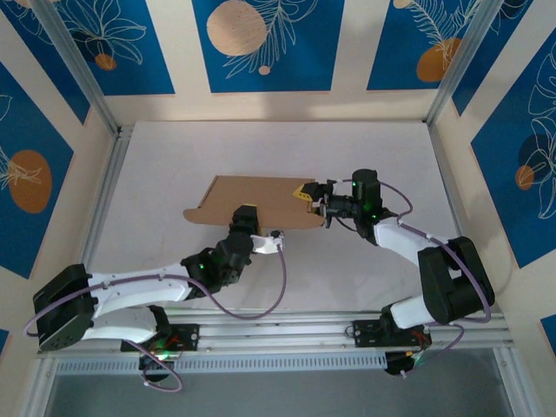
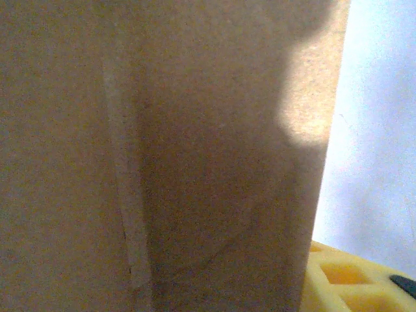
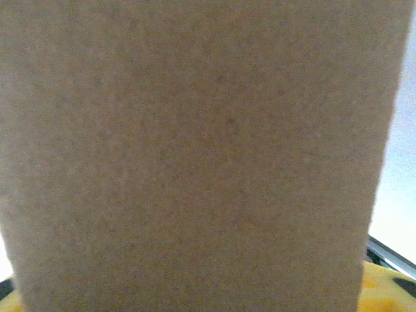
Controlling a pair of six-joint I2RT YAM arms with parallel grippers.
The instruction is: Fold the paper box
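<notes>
The paper box (image 1: 256,201) is a brown cardboard sheet with flaps, held up over mid-table. My left gripper (image 1: 246,215) is at its near edge. In the left wrist view the cardboard (image 2: 169,156) with a crease line covers the jaws, and one yellow finger (image 2: 351,279) shows far out at the lower right. My right gripper (image 1: 309,198) is at the box's right end by a raised flap. In the right wrist view the cardboard (image 3: 195,149) lies over the jaws, with a yellow finger (image 3: 387,292) at the far lower right corner. Both grippers look part-closed, with the board between their fingers.
The white table (image 1: 174,156) runs to metal frame rails at the left (image 1: 111,174) and near edge (image 1: 287,334). Blue patterned walls close in the back and sides. The right arm's elbow (image 1: 452,282) stands near the right wall.
</notes>
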